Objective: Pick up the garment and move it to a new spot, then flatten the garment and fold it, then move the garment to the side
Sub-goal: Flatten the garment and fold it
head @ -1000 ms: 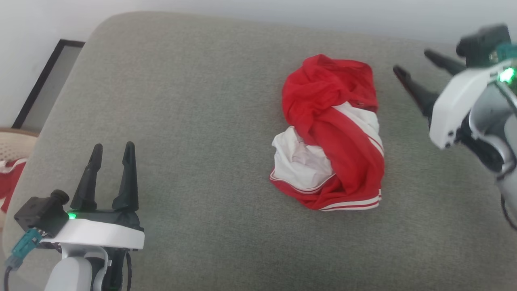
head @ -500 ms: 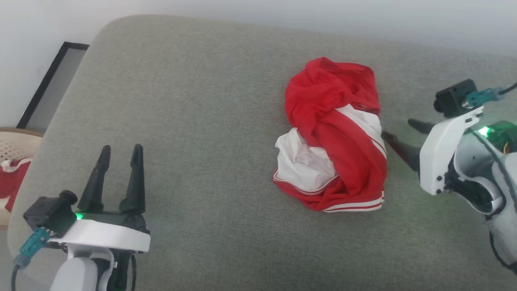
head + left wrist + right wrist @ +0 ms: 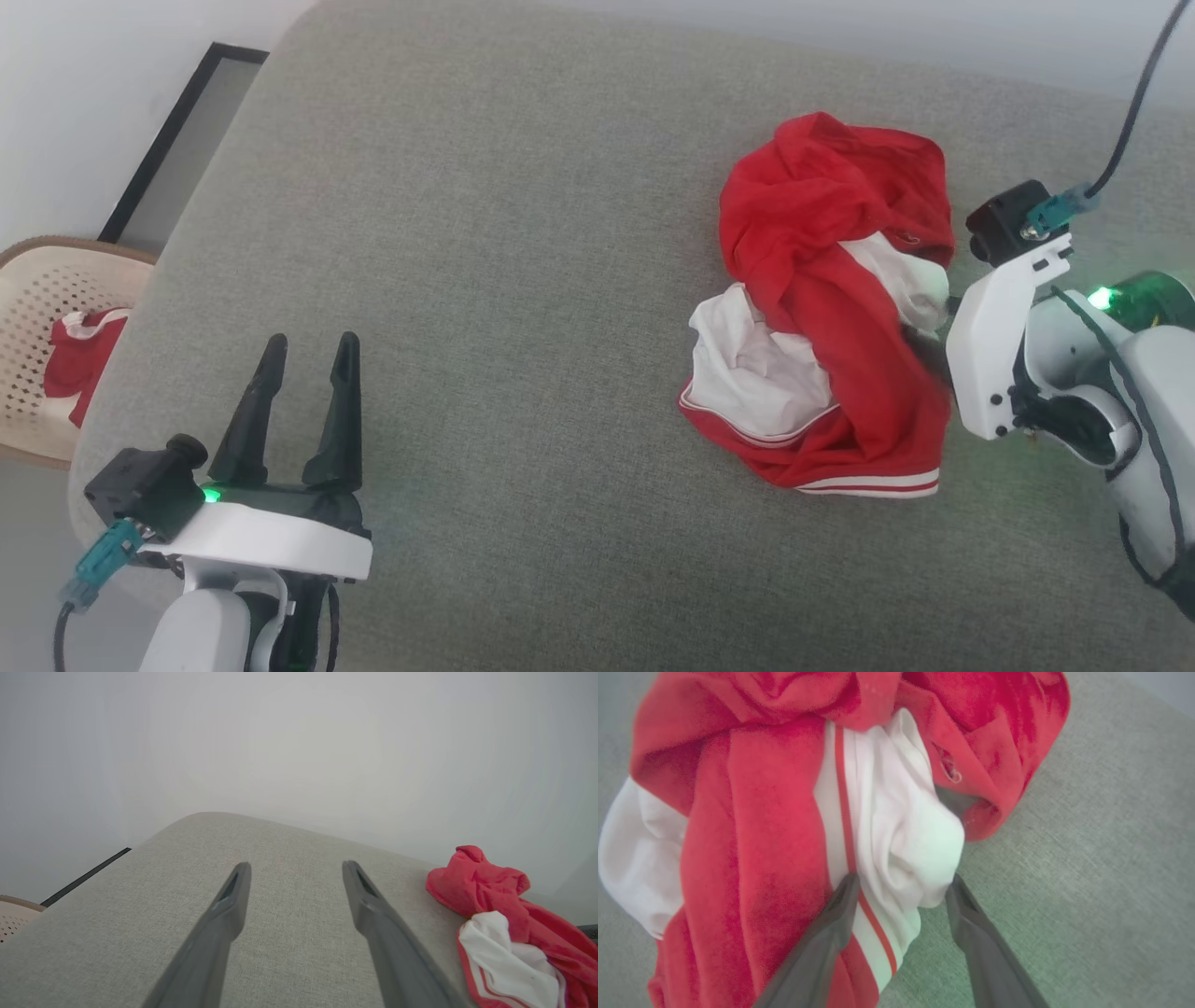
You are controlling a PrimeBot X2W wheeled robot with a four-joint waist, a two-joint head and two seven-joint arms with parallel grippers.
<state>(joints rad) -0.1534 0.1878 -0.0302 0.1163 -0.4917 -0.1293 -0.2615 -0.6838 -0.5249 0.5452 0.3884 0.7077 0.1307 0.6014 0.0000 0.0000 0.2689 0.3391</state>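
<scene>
The right claw (image 3: pixel 902 879) stood open, fingers astride a white fold of the shirt (image 3: pixel 822 308), which lay bunched near the right edge of the cushion (image 3: pixel 523 233). Best to sink deeper before closing — catching several layers. The left claw (image 3: pixel 311 341) hung open, empty.

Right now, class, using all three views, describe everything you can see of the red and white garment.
The garment is thin, soft-looking fabric, bright red with white sleeve panels and red-and-white striped trim. It lies crumpled in a twisted heap, neither flattened nor folded, on the grey woven cushion, toward the robot's right. The right gripper has its open jaws either side of a bulging white fold at the heap's edge, not yet closed on it. The left gripper is well apart from it.
</scene>
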